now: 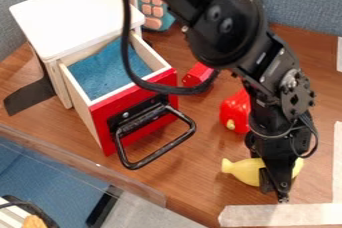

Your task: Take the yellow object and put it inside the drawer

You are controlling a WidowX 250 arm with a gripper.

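My gripper point(275, 182) hangs low at the lower right, in front of the middle of the yellow object point(246, 170). The yellow object lies on its side on the wooden table, its narrow knobbed end to the left and its other end showing right of the gripper. Whether it is held is hidden. On the left, the drawer point(107, 74) is pulled out of the small white-topped cabinet point(73, 14). It has a red front, a black loop handle and a blue bottom, with nothing seen lying in it.
A red object point(235, 112) with a yellow spot lies behind the yellow one, and another red piece point(197, 74) is beside the drawer front. The drawer's black handle point(157, 144) juts toward the table's front edge. A teal toy with orange buttons point(152, 11) stands behind the cabinet.
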